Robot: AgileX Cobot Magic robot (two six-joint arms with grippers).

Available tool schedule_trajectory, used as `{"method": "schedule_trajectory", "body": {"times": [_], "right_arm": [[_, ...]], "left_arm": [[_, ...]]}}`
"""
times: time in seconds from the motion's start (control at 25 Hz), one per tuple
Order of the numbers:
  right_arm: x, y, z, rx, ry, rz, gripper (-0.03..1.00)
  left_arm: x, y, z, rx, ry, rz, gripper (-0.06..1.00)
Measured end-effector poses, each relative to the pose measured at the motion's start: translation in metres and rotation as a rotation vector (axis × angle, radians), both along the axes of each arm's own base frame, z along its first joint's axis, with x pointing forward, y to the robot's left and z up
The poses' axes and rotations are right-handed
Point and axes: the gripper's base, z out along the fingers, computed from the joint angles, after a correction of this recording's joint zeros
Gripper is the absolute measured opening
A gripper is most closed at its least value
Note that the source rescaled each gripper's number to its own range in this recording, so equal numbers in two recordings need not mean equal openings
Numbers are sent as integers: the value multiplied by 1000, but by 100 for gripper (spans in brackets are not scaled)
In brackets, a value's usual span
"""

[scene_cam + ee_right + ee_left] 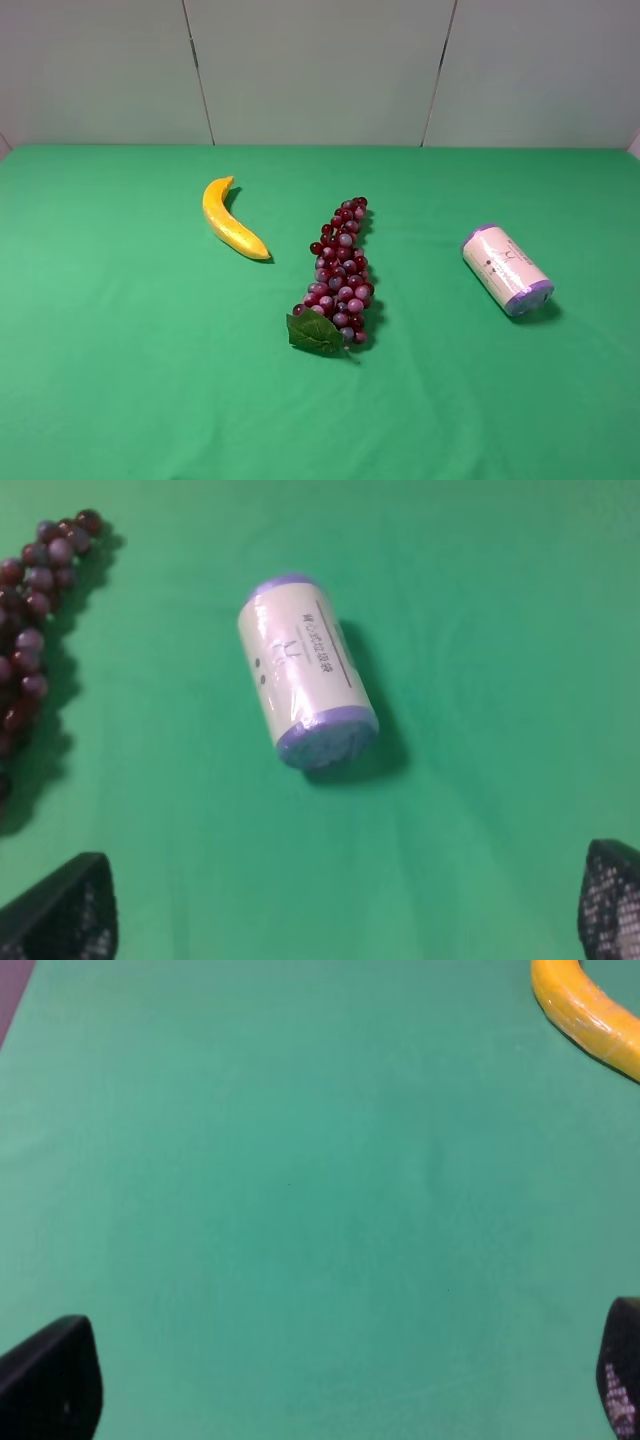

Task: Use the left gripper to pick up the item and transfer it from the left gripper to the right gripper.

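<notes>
- Item (506,270): lies on its side on green cloth (120,380), well right of grapes (340,275); banana (232,220) beyond them.
- Likely light, film-wrapped, slick; grasp across the labelled middle.
- Left gripper (330,1385) and right gripper (340,910): jaws wide, empty.
- Only fingertips visible; label print unreadable.

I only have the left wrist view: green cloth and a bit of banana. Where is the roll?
Observer: The roll lies on its side at the right of the table, far from your left hand.
Operator: Anything between us?
Observer: Yes, a bunch of red grapes lies mid-table, between the banana and the roll.
Operator: Is the right hand holding anything?
Observer: No, the right hand is open and empty above the cloth, roll ahead of it.
</notes>
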Motion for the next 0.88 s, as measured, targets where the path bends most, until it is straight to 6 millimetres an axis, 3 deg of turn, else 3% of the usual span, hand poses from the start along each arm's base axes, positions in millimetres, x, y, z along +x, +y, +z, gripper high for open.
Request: {"method": "schedule_trajectory", "body": {"times": [0.32, 0.88], "right_arm": [[-22, -4, -25, -7, -170, 14, 100], [-29, -5, -25, -16, -239, 23, 100]], "left_arm": [[0, 0, 0, 0, 0, 0, 100], [0, 0, 0, 0, 0, 0, 100]]}}
